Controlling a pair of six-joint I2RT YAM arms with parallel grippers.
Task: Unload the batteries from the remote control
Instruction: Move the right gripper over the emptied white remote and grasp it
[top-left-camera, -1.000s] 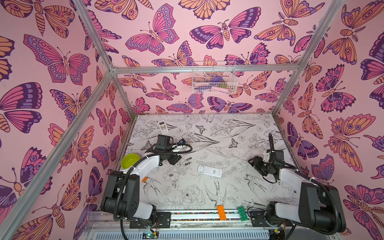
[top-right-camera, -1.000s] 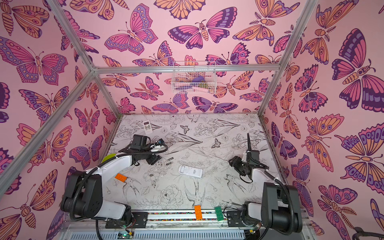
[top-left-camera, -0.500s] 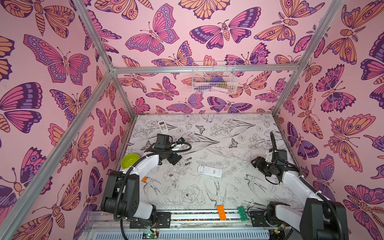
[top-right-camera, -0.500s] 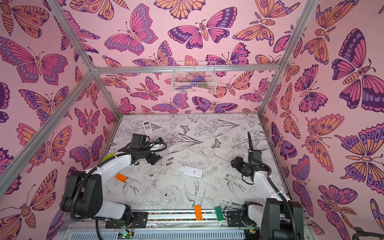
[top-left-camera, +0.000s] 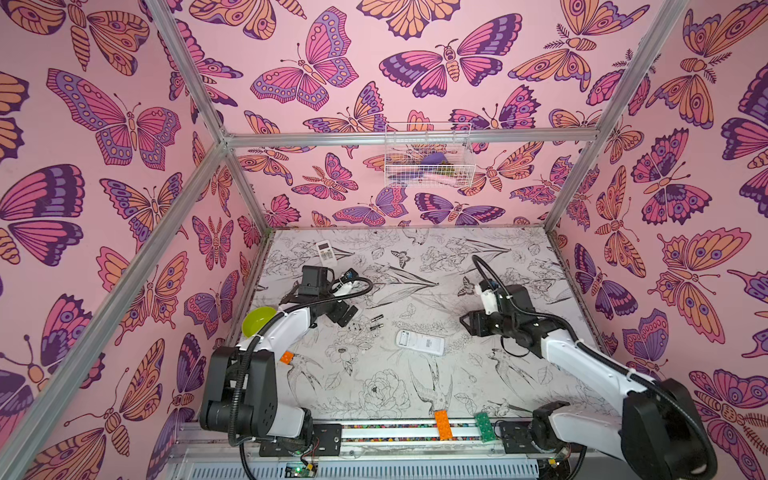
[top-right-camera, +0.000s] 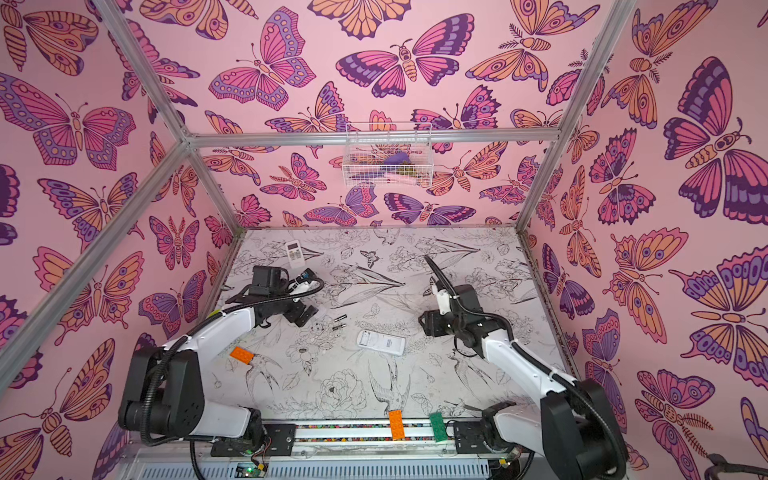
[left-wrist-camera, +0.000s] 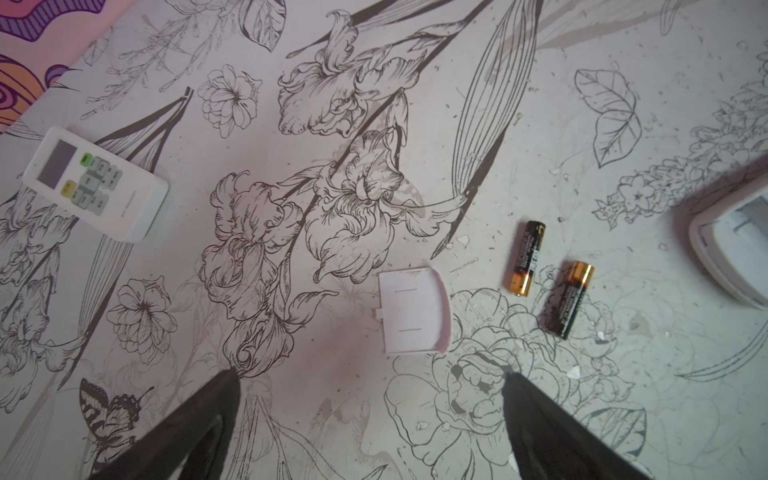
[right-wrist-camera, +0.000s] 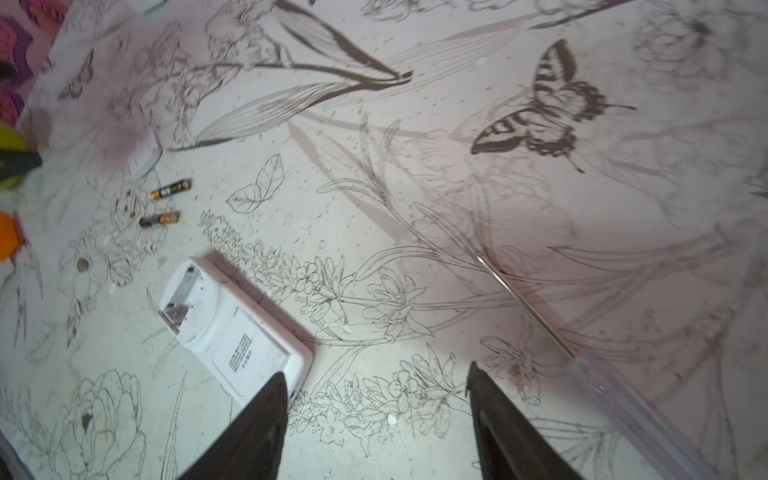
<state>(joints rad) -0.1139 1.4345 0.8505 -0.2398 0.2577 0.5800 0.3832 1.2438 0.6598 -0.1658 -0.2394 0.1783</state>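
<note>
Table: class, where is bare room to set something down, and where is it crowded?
Free: the near strip of table between the open remote and front rail; also the far middle, beside the second remote. Crowded: batteries, cover and open remote between left gripper and right gripper.

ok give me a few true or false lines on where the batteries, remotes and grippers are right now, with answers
1. Two batteries lie on the table, outside any remote. True.
2. The face-down remote has its bay closed. False: the bay is open and its cover lies on the table.
3. The left gripper holds a battery. False: it is open and empty.
4. A second remote lies buttons up. True.
5. The right gripper grips the screwdriver. False: it is open and the screwdriver lies on the table.
</note>
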